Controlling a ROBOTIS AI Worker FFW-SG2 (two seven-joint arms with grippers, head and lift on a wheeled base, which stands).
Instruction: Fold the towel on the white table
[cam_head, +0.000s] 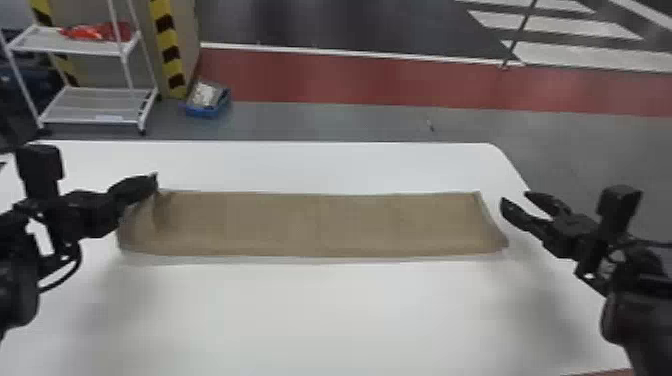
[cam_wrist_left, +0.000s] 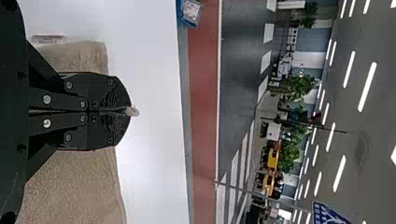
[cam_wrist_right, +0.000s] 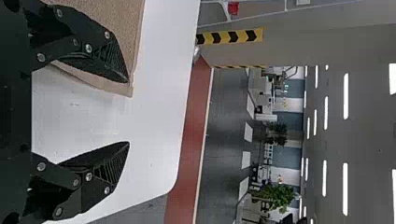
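Observation:
The brown towel (cam_head: 320, 225) lies as a long flat strip across the white table (cam_head: 320, 310), its left end slightly raised and creased. At that end my left gripper (cam_head: 156, 181) is shut on the towel's far left corner. In the left wrist view a bit of cloth pokes out at the tips of the left gripper (cam_wrist_left: 130, 111), with the towel (cam_wrist_left: 70, 191) beneath. Just off the towel's right end, my right gripper (cam_head: 514, 196) stands open above the table. The right wrist view has the right gripper (cam_wrist_right: 129, 112) with fingers wide apart, one over the towel's edge (cam_wrist_right: 126, 37).
Beyond the table's far edge (cam_head: 320, 142) stand a white shelf rack (cam_head: 95, 120) and a blue bin (cam_head: 205, 112) on the floor. The table's right edge runs beneath the right arm. Bare tabletop lies in front of the towel.

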